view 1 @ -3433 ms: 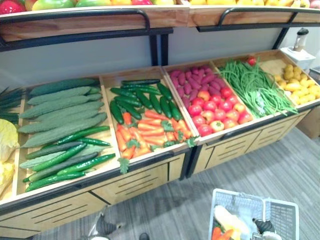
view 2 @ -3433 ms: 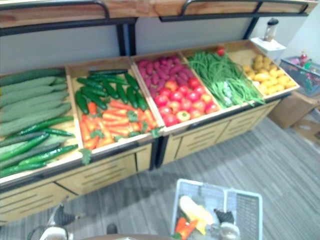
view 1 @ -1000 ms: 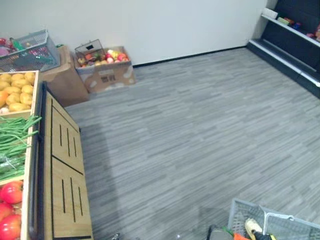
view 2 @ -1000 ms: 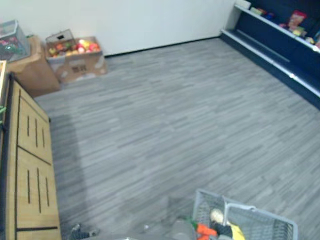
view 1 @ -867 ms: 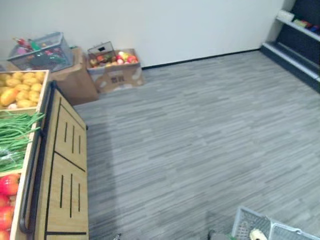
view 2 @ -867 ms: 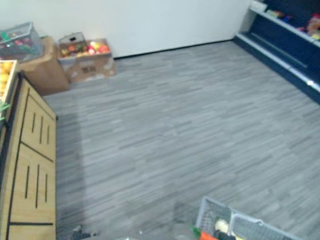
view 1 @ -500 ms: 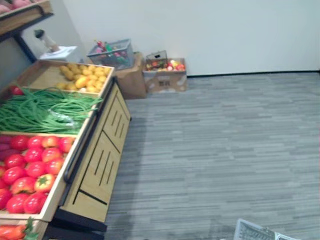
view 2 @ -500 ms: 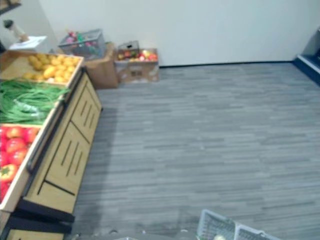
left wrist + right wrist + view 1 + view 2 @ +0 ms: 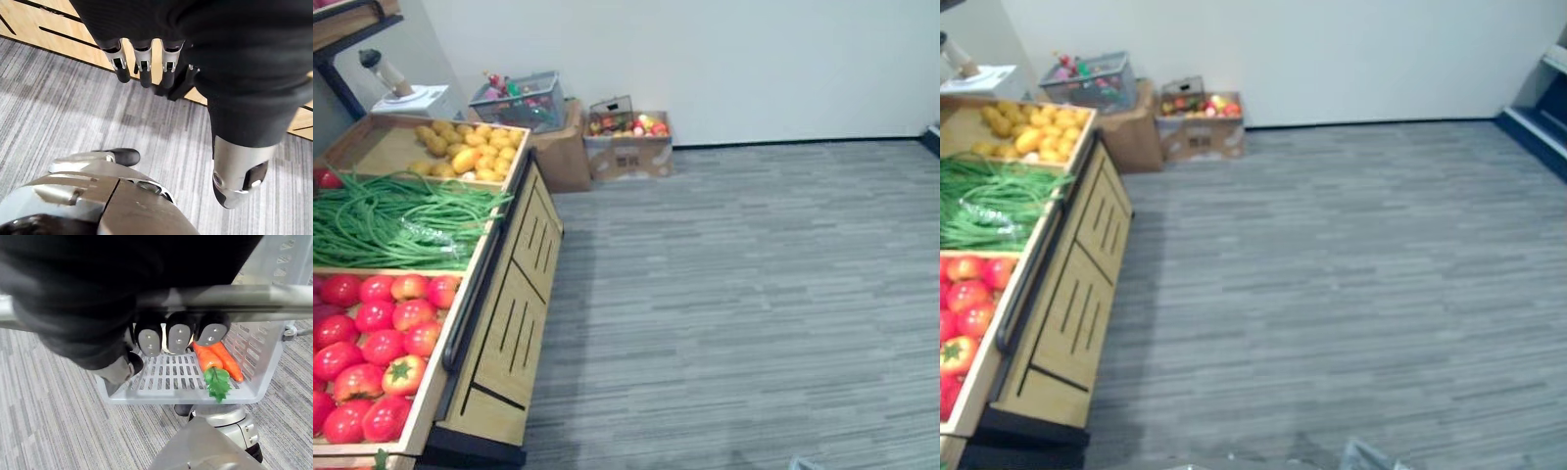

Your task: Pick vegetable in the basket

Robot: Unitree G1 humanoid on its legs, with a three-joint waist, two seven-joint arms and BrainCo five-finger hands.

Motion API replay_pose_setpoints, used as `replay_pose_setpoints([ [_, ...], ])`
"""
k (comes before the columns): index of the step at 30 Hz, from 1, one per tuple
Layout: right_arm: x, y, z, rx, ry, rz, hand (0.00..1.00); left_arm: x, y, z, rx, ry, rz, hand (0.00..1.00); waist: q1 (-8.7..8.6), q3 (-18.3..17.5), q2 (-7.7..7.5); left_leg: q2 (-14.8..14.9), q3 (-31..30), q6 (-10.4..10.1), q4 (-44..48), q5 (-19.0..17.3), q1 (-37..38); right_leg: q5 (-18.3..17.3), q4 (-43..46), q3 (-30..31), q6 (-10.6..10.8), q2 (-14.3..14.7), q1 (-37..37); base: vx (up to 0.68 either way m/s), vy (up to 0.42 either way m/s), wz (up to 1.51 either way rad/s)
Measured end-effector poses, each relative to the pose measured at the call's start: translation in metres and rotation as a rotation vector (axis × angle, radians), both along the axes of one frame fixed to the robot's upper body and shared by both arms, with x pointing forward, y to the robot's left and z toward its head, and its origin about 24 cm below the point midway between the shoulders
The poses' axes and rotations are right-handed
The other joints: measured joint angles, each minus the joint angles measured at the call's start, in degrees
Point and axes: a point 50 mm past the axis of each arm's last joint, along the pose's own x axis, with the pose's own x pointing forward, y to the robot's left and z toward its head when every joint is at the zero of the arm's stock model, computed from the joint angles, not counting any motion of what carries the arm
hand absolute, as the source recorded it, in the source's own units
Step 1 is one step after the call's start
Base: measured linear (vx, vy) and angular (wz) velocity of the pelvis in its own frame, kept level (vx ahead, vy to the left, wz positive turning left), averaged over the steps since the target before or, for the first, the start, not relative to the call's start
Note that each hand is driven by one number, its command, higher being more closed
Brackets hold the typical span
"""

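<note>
The right robot hand (image 9: 178,335) curls round the grey metal handle (image 9: 254,296) to carry the pale slatted plastic basket (image 9: 181,396), 2 orange green-topped carrots (image 9: 215,360) lying in it at centre right of the frame, while the left robot hand (image 9: 142,63) hangs slack and empty, free for picking.

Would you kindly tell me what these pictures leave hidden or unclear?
- Pale grey plastic basket: right wrist view, right hand curled on its handle hides a pale item inside.
- Red tomatoes: left eye view, cut by the left edge.
- Brown cardboard box contents: too small.
</note>
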Motion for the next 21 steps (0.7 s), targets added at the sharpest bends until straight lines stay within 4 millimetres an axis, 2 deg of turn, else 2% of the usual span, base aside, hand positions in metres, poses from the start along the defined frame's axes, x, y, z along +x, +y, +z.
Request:
replay_pose_setpoints([
  [10, -0.016, 0.01, -0.003, 0.06, 0.004, -0.206, 1.0, -0.001, 0.0, -0.001, -0.043, -0.008, -0.002, 0.0, 0.03, 0.1, -0.26, 0.8, 1.4, -0.7, -0.3, -0.8, 2.5, -0.1, -1.3, 1.0, -0.2, 0.9, 1.8, 0.0, -0.008, -0.07],
  [17, -0.021, 0.013, -0.004, 0.07, 0.024, -0.196, 1.0, -0.002, -0.002, -0.002, -0.076, -0.005, -0.016, 0.0, -0.02, -0.2, -0.2, 0.9, 2.4, -1.0, -0.4, -0.9, 2.8, 0.8, -3.1, 2.2, -0.1, 1.3, 1.8, -0.03, 0.001, -0.11],
  [21, -0.018, 0.014, -0.004, 0.075, 0.029, -0.138, 1.0, 0.001, -0.003, -0.003, -0.08, 0.008, -0.079, 0.0, 0.0, -0.5, 0.02, 1.0, 2.8, -1.0, -0.3, -1.0, 2.8, 1.5, -3.9, 2.4, -0.1, 1.5, 2.0, 0.02, 0.0, -0.05],
])
